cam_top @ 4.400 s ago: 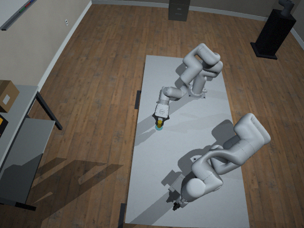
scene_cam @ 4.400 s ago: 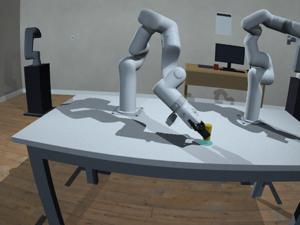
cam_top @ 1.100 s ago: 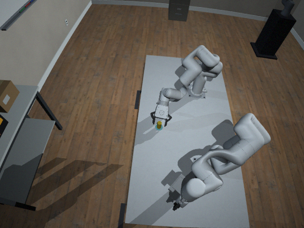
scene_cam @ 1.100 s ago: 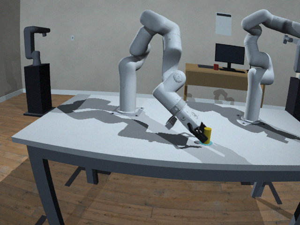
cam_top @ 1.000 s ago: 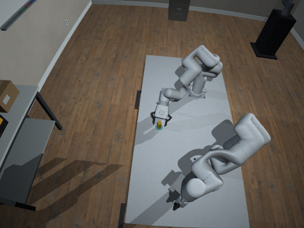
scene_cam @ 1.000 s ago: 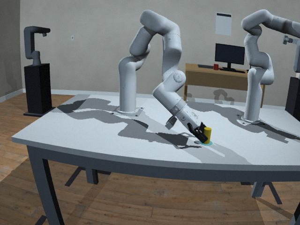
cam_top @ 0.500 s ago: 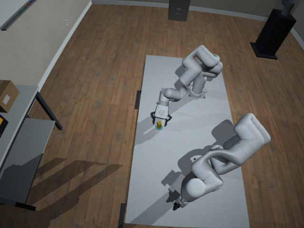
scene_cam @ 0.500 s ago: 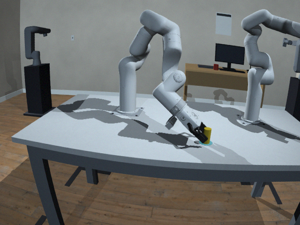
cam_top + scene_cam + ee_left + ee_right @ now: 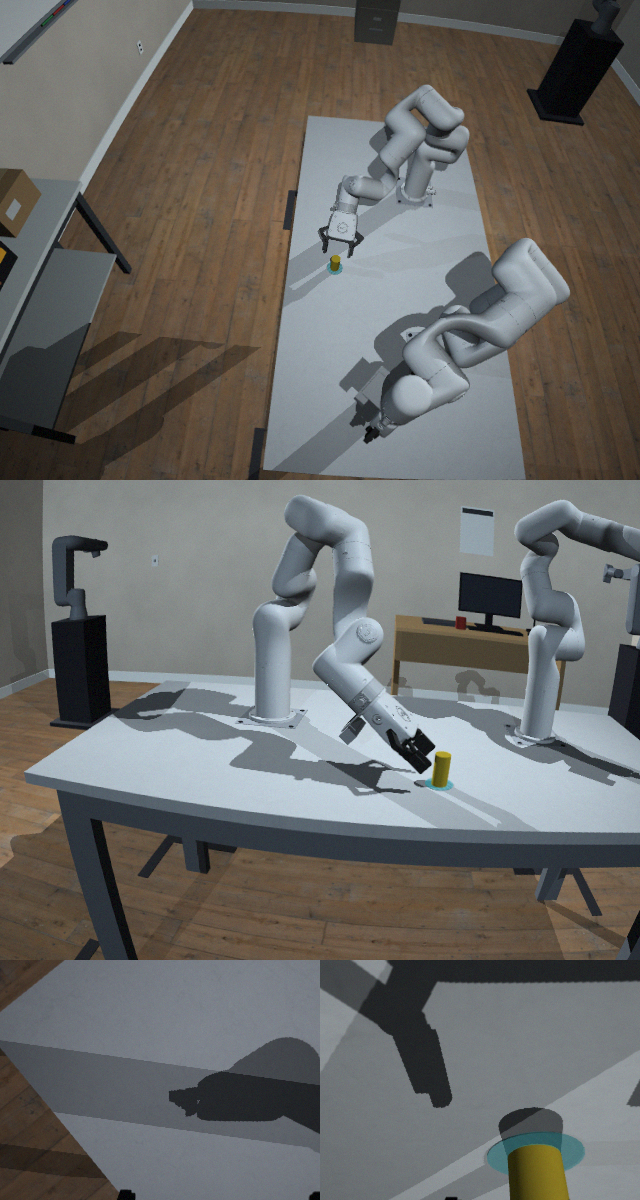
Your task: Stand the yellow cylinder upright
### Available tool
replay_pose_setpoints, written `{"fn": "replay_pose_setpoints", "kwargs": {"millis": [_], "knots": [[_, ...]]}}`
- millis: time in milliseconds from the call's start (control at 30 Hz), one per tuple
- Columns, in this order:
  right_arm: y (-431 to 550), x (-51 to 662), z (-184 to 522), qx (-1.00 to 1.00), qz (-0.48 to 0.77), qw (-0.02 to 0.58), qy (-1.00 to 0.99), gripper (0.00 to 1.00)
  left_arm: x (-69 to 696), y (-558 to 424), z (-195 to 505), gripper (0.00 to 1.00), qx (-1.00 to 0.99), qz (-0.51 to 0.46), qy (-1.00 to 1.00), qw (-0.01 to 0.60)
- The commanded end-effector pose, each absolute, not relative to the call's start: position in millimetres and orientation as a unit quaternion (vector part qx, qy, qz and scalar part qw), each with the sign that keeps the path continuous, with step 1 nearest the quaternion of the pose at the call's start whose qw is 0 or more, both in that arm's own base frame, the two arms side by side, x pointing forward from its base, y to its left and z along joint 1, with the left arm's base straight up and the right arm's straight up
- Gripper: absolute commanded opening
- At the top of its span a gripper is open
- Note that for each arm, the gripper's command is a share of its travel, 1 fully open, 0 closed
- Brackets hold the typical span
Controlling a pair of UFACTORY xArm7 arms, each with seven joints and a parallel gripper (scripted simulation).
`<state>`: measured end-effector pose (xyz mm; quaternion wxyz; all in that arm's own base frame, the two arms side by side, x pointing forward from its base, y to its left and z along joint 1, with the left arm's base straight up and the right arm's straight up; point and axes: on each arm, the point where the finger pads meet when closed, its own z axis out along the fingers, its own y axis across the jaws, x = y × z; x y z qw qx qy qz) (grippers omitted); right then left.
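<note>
Standing upright on the cyan circle [image 9: 334,272] [image 9: 450,785] [image 9: 575,1152], the yellow tall cylinder [image 9: 334,263] [image 9: 442,769] [image 9: 537,1175] appears to have its whole base within the rim, though the right wrist view cuts off the near side. It balances on its flat base with nothing gripping it, so the task looks essentially done.

The right claw [image 9: 337,253] [image 9: 430,757] [image 9: 542,1198] is spread wide and empty, slanting down just beside the cylinder. Its dark, angular fingers stand apart from the smooth yellow side, probably to leave the piece undisturbed. The left claw [image 9: 371,434] [image 9: 220,1195] is also spread and empty, well apart from the work, probably because one arm is enough.

The pale gray tabletop [image 9: 320,335] [image 9: 206,790] [image 9: 150,1010] [image 9: 495,1050] looks matte and faintly grainy, crossed by hard-edged shadows. The cyan circle is a thin, flat disc; the cylinder is straight-sided and plain. The next move calls for drawing the right claw straight back, since a sideways brush could topple so narrow a piece.
</note>
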<state>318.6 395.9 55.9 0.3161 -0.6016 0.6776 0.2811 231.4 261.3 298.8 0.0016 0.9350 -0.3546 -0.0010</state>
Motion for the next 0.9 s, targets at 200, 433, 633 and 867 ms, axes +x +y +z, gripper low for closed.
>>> {"fn": "replay_pose_setpoints", "kwargs": {"millis": [200, 433, 633, 867], "knots": [[377.6, 317.0, 73.9, -0.602, 0.281, 0.317, 0.677, 1.00, 232.0, 261.9, 300.2, 1.00, 0.935, 0.000, -0.355, 0.000], [377.6, 317.0, 77.0, -0.602, 0.281, 0.317, 0.677, 1.00, 232.0, 261.9, 300.2, 1.00, 0.935, 0.000, -0.355, 0.000], [377.7, 317.0, 96.4, -0.602, 0.281, 0.317, 0.677, 1.00, 232.0, 261.9, 300.2, 1.00, 0.935, 0.000, -0.355, 0.000], [377.7, 316.9, 131.5, -0.602, 0.281, 0.317, 0.677, 1.00, 232.0, 261.9, 300.2, 1.00, 0.935, 0.000, -0.355, 0.000]]}}
